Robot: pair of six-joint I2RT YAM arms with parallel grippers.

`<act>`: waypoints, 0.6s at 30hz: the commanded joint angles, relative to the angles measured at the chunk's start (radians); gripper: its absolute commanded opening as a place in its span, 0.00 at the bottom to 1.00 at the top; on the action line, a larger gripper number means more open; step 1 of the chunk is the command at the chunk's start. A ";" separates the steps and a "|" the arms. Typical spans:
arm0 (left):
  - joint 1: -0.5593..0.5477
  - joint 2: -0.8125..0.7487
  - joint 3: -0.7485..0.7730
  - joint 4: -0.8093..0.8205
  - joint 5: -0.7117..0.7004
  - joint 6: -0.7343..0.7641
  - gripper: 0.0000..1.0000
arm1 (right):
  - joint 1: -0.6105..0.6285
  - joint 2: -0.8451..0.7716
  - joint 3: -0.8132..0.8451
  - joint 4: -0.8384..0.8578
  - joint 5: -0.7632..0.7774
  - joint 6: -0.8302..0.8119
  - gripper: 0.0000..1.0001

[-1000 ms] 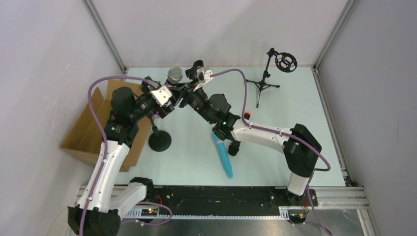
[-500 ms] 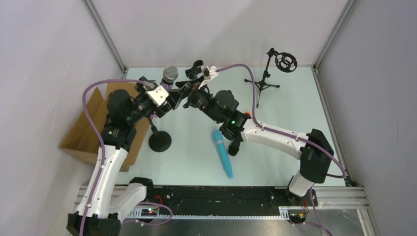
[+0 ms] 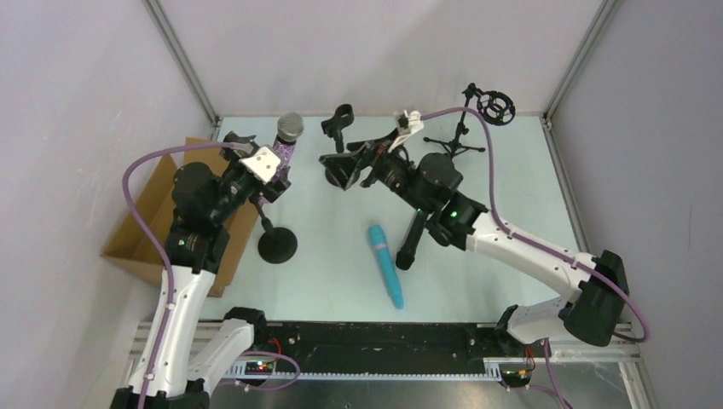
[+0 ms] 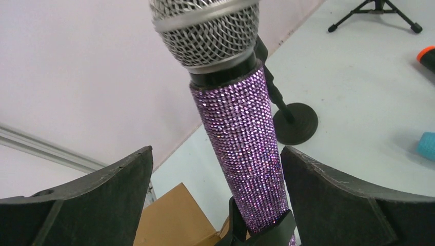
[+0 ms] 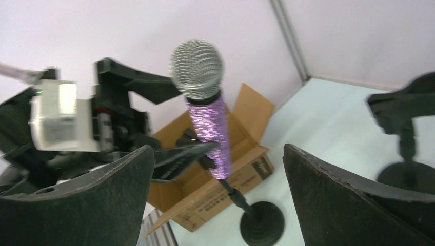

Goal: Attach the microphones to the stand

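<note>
One down of three, seemingly: purple glitter microphone (image 4: 238, 138) upright in the clip (image 4: 261, 228) of the round-based stand (image 3: 277, 245), flanked without contact by the spread fingers of the left tool (image 4: 216, 151). Right tool (image 5: 219, 148) gaping too, holding nothing. Next, likely: back off, then pick the light blue microphone (image 3: 385, 264) or the black microphone (image 3: 413, 239) off the counter (image 3: 511, 196) for the empty clip (image 3: 339, 119).
</note>
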State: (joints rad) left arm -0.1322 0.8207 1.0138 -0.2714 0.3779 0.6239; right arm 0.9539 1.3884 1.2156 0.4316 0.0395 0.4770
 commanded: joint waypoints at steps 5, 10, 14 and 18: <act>0.005 -0.075 0.092 0.014 -0.016 -0.083 0.98 | -0.165 -0.026 -0.011 -0.245 -0.013 0.030 0.99; 0.005 -0.148 0.132 0.014 -0.041 -0.116 0.98 | -0.250 0.136 0.069 -0.266 -0.010 0.067 0.99; 0.006 -0.212 0.144 0.014 -0.066 -0.147 0.98 | -0.269 0.336 0.259 -0.318 0.013 0.052 0.99; 0.006 -0.269 0.131 0.005 -0.058 -0.178 0.98 | -0.277 0.547 0.517 -0.413 0.043 0.055 1.00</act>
State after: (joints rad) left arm -0.1322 0.5804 1.1294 -0.2691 0.3367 0.5003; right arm 0.6785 1.8069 1.5066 0.0994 0.0490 0.5255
